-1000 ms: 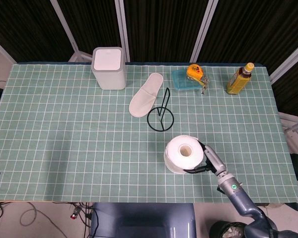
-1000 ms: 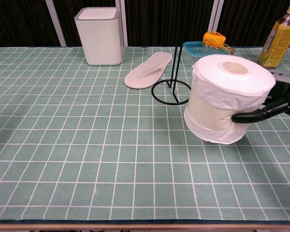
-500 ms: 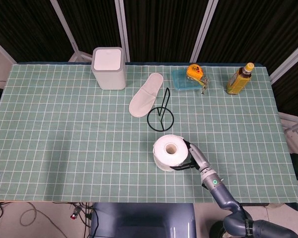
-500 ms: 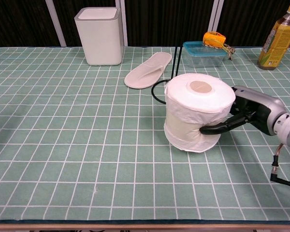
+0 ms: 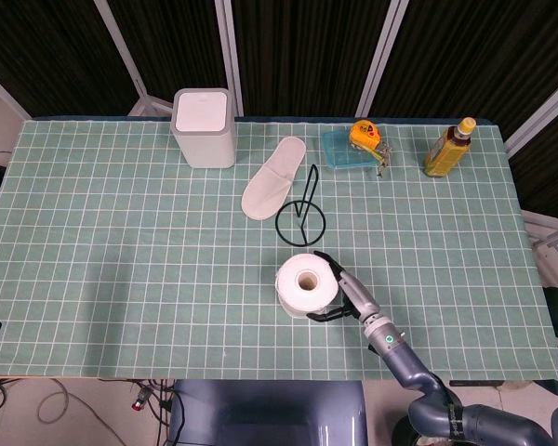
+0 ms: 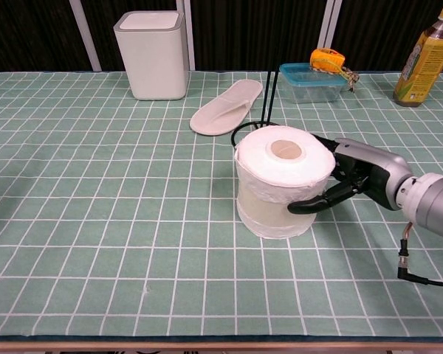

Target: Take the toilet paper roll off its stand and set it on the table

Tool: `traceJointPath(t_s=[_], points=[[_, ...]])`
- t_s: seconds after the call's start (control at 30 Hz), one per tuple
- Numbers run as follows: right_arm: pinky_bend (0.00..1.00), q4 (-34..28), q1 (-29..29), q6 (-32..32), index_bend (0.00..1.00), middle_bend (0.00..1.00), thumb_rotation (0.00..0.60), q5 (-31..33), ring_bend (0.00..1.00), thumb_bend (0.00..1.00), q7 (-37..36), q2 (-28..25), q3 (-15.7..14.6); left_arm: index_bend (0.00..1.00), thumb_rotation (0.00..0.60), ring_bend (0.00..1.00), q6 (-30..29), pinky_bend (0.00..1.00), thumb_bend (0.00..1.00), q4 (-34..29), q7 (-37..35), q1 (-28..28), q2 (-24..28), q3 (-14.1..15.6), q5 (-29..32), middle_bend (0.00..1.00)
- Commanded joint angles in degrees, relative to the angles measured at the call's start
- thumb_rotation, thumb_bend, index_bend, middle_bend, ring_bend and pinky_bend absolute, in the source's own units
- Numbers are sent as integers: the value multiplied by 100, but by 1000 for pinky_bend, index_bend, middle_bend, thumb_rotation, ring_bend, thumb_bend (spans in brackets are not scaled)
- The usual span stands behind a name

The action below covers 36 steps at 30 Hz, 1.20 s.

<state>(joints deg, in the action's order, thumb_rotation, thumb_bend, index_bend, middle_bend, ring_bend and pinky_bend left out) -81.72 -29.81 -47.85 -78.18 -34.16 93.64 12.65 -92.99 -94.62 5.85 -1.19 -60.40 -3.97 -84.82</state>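
The white toilet paper roll (image 5: 306,283) (image 6: 283,179) stands upright on the green checked tablecloth (image 5: 121,242) (image 6: 96,221), core hole facing up. My right hand (image 5: 342,293) (image 6: 348,181) grips its right side, dark fingers wrapped around the roll. The empty black wire stand (image 5: 300,218) (image 6: 264,103), a ring base with a thin upright rod, sits just behind the roll. Only a dark fingertip of my left hand shows, at the left edge of the head view.
A white bin (image 5: 205,127) (image 6: 152,54) stands at the back left. A white slipper (image 5: 272,177) (image 6: 227,107) lies beside the stand. Further right are a blue container with a yellow tape measure (image 5: 365,134) (image 6: 328,59) and a yellow bottle (image 5: 448,147) (image 6: 424,55).
My right hand has carried the roll leftward and down, from hanging above the table to standing on the cloth in front of the stand.
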Motion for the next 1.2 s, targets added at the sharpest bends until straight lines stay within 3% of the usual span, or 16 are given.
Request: traceJointPath(t_s=[0.03,0.17,0.47,0.6,0.73,0.87,0.97,1.2], points=[[0,-176,-1,10,0,0,600,-62,0,0,-56,-229,-57,54,600,0,-10,13,175,1,1,-5,0,-2,0,0],[0,-626,154,-318,0,0,600,-286,0,0,-147,-840,-79,53,600,0,8,13,176,3,-3,0,1,-5,16,0],[0,-1753,988,-2102,0,0,600,-1016,0,0,-767,-2758,168,53,600,0,20,13,176,-13,83,11,-36,-33,79,0],[0,-1745,1542,-2864,0,0,600,-1265,0,0,-146,-3465,-9,53,600,0,35,13,176,-17,112,20,-43,-35,86,0],[0,-1479,2223,-3649,0,0,600,-1749,0,0,1522,-3367,-593,53,600,0,68,13,176,-20,104,38,-50,-52,123,0],[0,-904,2531,-4022,0,0,600,-2107,0,0,2930,-2864,-912,53,600,0,126,13,176,-29,73,54,-28,-27,110,0],[0,-444,2615,-4169,0,0,600,-2195,0,0,3740,-2516,-948,54,600,0,156,13,176,-12,8,71,-14,-14,78,0],[0,51,2602,-4328,0,0,600,-2132,0,0,4353,-2238,-830,54,600,0,242,13,176,76,-52,105,-12,-45,173,0]])
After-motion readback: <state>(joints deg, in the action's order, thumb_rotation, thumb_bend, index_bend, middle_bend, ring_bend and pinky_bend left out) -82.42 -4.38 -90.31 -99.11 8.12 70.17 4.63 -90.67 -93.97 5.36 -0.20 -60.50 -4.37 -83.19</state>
